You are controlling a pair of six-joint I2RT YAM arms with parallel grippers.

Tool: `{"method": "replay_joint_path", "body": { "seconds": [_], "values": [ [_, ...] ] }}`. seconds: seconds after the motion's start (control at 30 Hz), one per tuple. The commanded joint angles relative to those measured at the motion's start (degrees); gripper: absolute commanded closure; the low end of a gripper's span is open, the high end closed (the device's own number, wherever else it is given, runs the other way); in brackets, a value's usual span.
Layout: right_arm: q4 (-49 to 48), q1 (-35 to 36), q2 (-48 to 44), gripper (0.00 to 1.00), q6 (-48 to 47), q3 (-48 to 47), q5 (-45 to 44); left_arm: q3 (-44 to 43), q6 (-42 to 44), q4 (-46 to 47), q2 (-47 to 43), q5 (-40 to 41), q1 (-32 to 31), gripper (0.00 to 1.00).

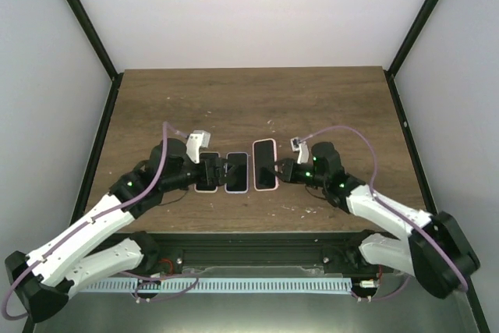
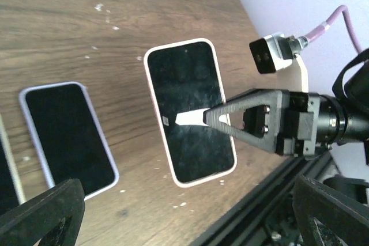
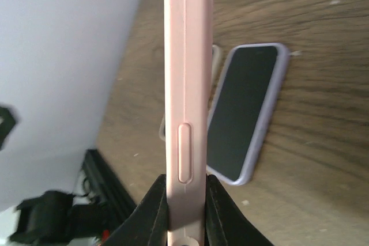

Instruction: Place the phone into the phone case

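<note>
Left gripper (image 1: 218, 170), jaws spread wide, sits left of centre over the brown wooden tabletop (image 1: 234, 99), just beside a dark-screened phone in a lavender case (image 1: 236, 171) lying flat. Right of it, a dark-screened phone in a pale pink case (image 1: 265, 164) is pinched by its long edge in the right gripper (image 1: 282, 169).

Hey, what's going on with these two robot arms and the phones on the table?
The right gripper is shut on the pink-cased phone, pinching its screen and back from one long side. The left gripper is open and holds nothing, close to the lavender-cased phone lying flat on the wooden table. Both phones appear to sit in their cases.
</note>
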State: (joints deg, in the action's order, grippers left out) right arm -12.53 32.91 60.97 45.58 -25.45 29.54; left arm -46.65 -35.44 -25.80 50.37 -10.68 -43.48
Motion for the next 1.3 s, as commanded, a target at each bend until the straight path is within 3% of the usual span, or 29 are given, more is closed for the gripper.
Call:
{"method": "replay_joint_path", "body": {
  "seconds": [0.0, 0.27, 0.7, 1.03, 1.27],
  "values": [
    [0.2, -2.4, 6.3, 0.99, -4.7, -5.7, -4.4, -1.2, 5.5, -7.1, -3.0, 6.8, 0.1, 0.0],
    [0.3, -4.3, 19.8, 0.99, -2.9, -9.9, -2.3, 0.3, 6.5, -7.7, -9.0, 8.2, 0.0, 0.0],
    [-0.3, -7.1, 28.5, 0.98, -3.0, -9.2, -0.6, 2.0, 5.0, -8.3, -15.3, 10.2, 0.1, 0.0],
    [8.9, -8.1, 29.4, 0.79, -6.8, -11.5, -5.1, 3.0, 5.2, -6.1, -15.2, 12.5, 0.0, 0.0],
    [16.3, -8.2, 21.8, 0.54, -8.7, -12.6, -10.7, 2.4, 4.0, -7.8, -15.8, 13.8, 0.1, 0.0]
  ]
}}
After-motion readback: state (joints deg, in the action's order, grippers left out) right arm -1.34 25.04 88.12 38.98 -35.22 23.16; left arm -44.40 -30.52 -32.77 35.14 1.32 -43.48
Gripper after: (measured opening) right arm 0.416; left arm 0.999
